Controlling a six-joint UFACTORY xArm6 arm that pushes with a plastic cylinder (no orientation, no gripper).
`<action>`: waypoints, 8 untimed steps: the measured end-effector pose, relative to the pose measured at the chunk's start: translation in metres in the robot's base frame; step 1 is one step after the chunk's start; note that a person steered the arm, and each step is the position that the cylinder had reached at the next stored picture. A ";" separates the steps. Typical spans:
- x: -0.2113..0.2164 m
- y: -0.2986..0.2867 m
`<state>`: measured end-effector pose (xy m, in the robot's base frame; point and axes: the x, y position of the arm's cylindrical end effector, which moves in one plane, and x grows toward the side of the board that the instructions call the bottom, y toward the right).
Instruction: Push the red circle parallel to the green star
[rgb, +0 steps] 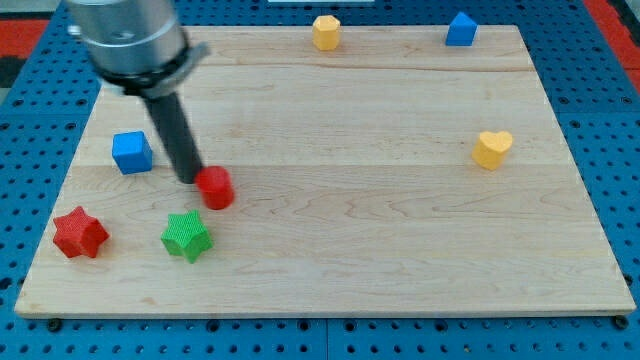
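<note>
The red circle (216, 187) lies on the wooden board at the view's left, just above and right of the green star (186, 236). My tip (193, 180) touches the red circle's upper left side. The rod rises from it toward the view's top left. The green star sits near the board's bottom edge, apart from the red circle.
A red star (79, 233) lies left of the green star. A blue cube (132, 152) is left of the rod. A yellow hexagon (326, 32) and a blue block (460, 30) sit at the top edge. A yellow heart (492, 149) lies at the right.
</note>
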<state>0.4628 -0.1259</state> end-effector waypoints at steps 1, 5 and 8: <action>0.009 0.053; 0.052 0.048; 0.095 0.077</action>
